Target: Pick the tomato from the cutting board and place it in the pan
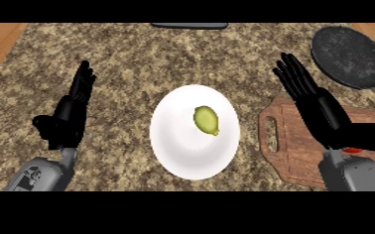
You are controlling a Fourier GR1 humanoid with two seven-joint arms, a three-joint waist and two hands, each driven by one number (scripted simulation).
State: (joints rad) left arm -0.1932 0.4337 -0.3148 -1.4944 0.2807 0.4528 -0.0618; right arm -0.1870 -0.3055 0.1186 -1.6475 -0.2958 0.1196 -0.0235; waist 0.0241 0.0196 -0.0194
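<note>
Speckled brown granite countertop (147, 59) is filling the head view, with a strip of lighter wood showing at the far left corner. No brand, label or writing is showing on anything here except the grey left forearm, which has a dark printed marking.

Sitting in the middle of the counter is a white plate (183, 153), and lying on it, right of its centre, is a small yellow-green lemon (207, 120); its long axis is running from the upper left to the lower right, with a pointed tip facing the near right.

At the right, a wooden cutting board (293, 144) is lying flat, its handle slot facing the plate. The right hand (315, 104) is hovering over the board's far half with its fingers straight and slightly spread, pointing away and up to the left, holding nothing. Just beside the right wrist, a small sliver of red is peeking out: this is the tomato (353, 149), sitting on the board at its right side and mostly hidden by the forearm, so its shape and which way it is pointing cannot be told.

Beyond the board, at the far right corner, a dark round pan (344, 54) is resting on the counter. A dark flat object (190, 26) is lying at the far edge.

The left hand (70, 114) is resting at the left, fingers straight and upward, holding nothing.
</note>
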